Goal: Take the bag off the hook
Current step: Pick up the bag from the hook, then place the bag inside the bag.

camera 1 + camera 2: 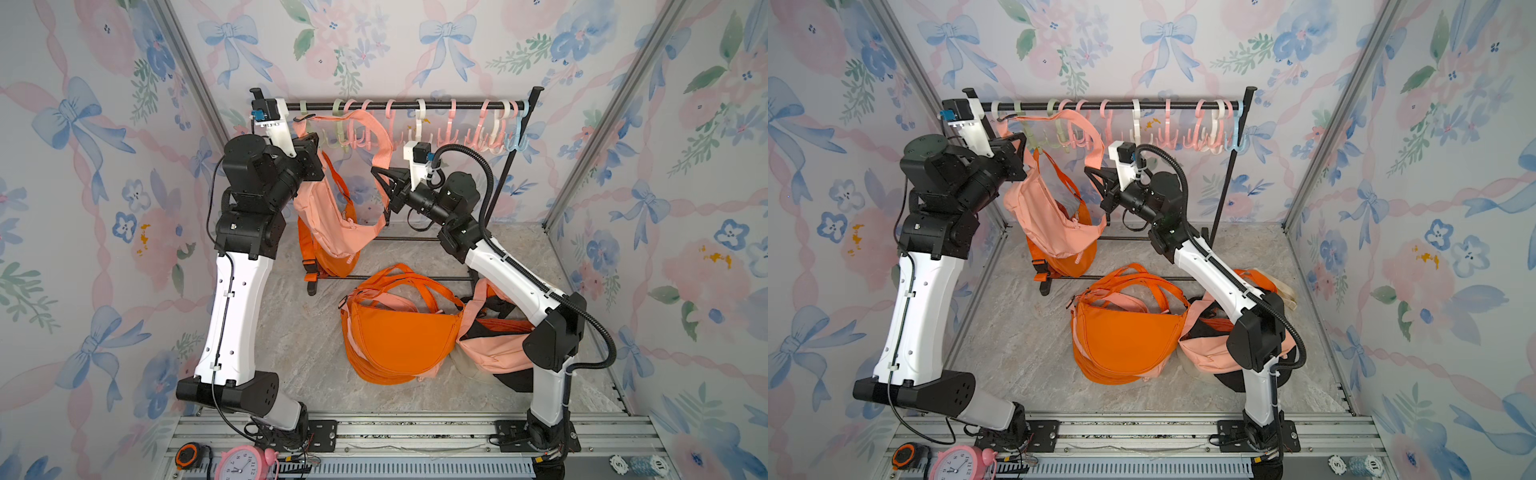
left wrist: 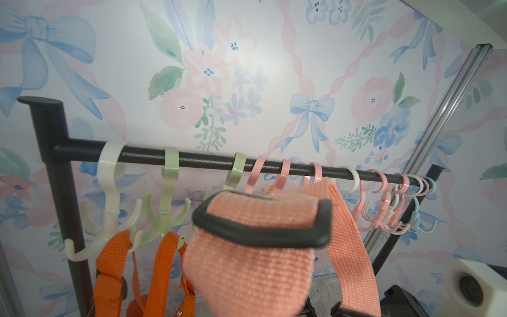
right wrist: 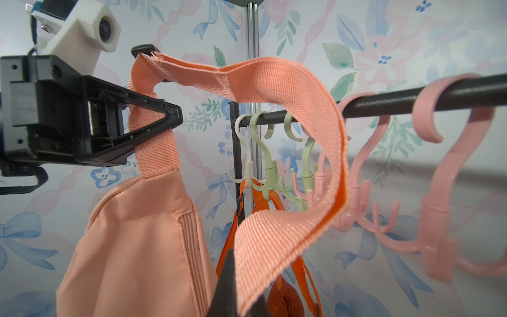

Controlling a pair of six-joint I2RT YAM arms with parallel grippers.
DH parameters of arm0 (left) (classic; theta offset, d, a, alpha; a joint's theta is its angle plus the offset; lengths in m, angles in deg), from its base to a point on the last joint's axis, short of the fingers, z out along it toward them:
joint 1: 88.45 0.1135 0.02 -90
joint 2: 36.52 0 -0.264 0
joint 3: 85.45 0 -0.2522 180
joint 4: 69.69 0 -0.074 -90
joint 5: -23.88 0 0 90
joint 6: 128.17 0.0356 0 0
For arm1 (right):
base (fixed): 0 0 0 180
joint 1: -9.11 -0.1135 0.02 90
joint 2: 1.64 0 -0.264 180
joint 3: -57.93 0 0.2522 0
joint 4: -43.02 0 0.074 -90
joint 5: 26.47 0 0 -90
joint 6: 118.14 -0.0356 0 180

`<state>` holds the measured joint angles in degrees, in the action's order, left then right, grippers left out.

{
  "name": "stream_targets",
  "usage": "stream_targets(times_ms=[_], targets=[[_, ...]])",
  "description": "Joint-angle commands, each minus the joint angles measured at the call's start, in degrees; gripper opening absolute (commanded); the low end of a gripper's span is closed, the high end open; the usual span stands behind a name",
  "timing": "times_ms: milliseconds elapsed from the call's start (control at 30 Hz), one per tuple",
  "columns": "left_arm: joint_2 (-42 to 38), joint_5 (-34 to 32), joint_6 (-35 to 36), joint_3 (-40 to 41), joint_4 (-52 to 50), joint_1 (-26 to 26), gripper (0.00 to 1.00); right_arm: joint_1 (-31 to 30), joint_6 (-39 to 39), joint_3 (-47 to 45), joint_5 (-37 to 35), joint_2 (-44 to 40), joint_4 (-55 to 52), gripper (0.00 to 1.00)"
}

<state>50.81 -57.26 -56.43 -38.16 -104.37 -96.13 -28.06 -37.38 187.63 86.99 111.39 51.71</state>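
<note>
Orange-cased tape measure (image 1: 189,455): far left on the front frame edge, just beside the pink clock (image 1: 241,463).
Left tool (image 3: 175,116): raised near the left post of the black rail (image 1: 457,107); jaws pressed together, pinching the strap (image 3: 274,76) just above where it joins the bag.
Hanging orange bag (image 1: 338,264): behind the peach one. Its orange straps are on the white hook at the rail's left end and the pale green hook next to it, and its lower end is near the counter (image 1: 291,340).
Peach bag (image 1: 328,216): in mid-air between the two arms, below the rail and clear of the counter. In both top views it is slung from its strap, with the left end of the body higher.
Strap run: from the left tool it rises and arches below the rail, just in front of the pink hooks (image 3: 436,219), then drops to the right tool. Cannot tell whether it touches any hook.
Right tool (image 1: 376,172): below the rail's middle, right of the bag body; jaws pressed together, pinching the descending part of the strap.
Flat orange bag (image 1: 399,336): lying mid-counter with its straps looped on top.
Second peach bag (image 1: 490,349): touching the flat orange bag on its right, partly hidden under the right arm.
</note>
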Motion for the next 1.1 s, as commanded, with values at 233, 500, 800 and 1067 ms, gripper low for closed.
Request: stream_targets(times_ms=[233, 500, 800, 1067], targets=[[-2.38, 2.32, -1.25, 0.22, 1.94, 0.24, 0.0, 0.43, 2.82, -1.03, -0.33, -7.73, -1.73, 0.0], [-7.56, 4.31, 0.6, 6.91, 2.46, -1.87, 0.0, -0.14, 4.5, -10.31, -1.03, -17.23, -1.44, 0.0], [-14.25, 0.24, 4.46, 15.1, 4.65, -10.51, 0.0, -3.64, 11.39, -23.13, -3.32, -32.61, -6.43, 0.0], [-22.69, -2.53, 3.87, 26.46, 7.73, -15.06, 0.0, -5.88, 13.53, -32.76, -6.72, -45.37, -9.3, 0.0]])
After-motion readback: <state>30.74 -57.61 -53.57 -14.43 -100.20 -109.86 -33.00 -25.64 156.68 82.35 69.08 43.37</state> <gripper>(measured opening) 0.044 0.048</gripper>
